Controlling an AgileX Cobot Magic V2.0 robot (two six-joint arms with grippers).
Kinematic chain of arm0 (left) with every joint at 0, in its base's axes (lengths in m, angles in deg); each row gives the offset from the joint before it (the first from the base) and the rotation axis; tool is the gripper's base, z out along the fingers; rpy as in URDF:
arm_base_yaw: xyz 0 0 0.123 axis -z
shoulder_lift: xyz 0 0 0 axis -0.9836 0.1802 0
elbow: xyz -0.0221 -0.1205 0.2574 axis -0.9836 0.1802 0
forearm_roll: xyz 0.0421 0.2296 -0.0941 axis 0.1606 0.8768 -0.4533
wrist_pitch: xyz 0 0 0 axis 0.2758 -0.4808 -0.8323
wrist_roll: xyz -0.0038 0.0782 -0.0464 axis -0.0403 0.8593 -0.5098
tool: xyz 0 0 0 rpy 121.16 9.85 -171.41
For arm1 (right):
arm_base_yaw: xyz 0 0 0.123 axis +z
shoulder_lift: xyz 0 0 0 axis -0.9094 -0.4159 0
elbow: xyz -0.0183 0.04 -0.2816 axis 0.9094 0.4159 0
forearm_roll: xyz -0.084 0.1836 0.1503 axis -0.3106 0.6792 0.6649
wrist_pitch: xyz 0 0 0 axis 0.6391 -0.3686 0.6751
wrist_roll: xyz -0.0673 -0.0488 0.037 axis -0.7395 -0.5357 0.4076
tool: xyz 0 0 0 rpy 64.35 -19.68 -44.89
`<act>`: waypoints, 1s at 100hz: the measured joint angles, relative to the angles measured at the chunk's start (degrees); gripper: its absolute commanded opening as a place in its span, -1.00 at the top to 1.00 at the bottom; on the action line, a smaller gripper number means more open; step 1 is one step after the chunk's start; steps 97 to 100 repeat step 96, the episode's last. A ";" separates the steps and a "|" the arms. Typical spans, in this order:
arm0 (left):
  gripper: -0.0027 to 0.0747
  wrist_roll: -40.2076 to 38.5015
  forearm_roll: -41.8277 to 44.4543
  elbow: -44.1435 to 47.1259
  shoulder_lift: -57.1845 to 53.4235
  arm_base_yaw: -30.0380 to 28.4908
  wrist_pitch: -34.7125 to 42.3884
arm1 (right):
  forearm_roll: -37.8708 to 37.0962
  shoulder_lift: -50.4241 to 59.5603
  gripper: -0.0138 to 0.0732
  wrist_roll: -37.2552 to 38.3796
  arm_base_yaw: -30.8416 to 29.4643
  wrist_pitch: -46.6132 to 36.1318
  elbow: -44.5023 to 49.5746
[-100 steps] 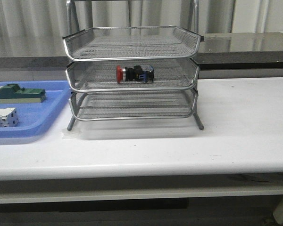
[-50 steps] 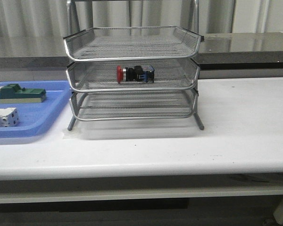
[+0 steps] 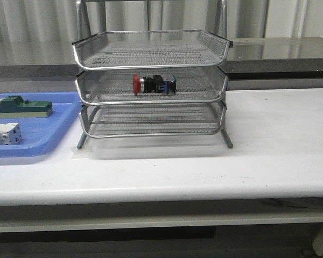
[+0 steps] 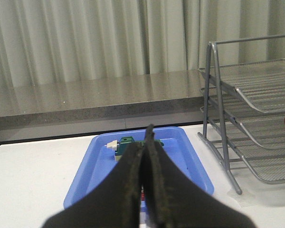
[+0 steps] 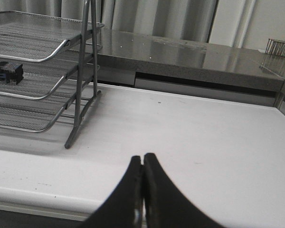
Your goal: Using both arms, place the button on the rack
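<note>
A: Grippers first, since they sit nearest the wrist cameras — how does each one stand?

B: The left gripper (image 4: 145,142) has its two black fingers pressed together with nothing between them. It is held level in front of the blue tray (image 4: 97,164). The right gripper (image 5: 142,164) is likewise closed on nothing, in front of the bare white table (image 5: 204,137), well apart from the rack's near leg.

A: And further out?

B: In the front view neither arm shows. The blue tray sits on the table at the left, just beside the rack (image 3: 151,86). It holds a white-grey terminal block (image 3: 4,133) toward the front and a green block (image 3: 22,106) behind it.

A: Where is the button?

B: The button (image 3: 154,84) lies on its side in the middle tier of the three-tier rack, near the centre of that tray — red head to the left, black body and blue rear block to the right. The top and bottom tiers show only mesh. From the right wrist only its dark rear end shows; from the left wrist, only a bit of red at the frame's edge.

A: Beyond that?

B: A grey counter (image 3: 280,51), then pale curtains (image 4: 85,38)
</note>
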 measured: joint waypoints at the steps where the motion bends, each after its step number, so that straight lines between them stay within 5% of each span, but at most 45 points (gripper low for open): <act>1: 0.98 -0.15 0.13 0.00 0.00 0.00 0.00 | 0.00 0.00 0.83 0.00 0.00 0.00 0.00; 100: 0.98 -0.69 0.78 0.00 0.00 0.00 -0.55 | 0.00 0.00 0.83 -0.15 0.00 0.00 0.00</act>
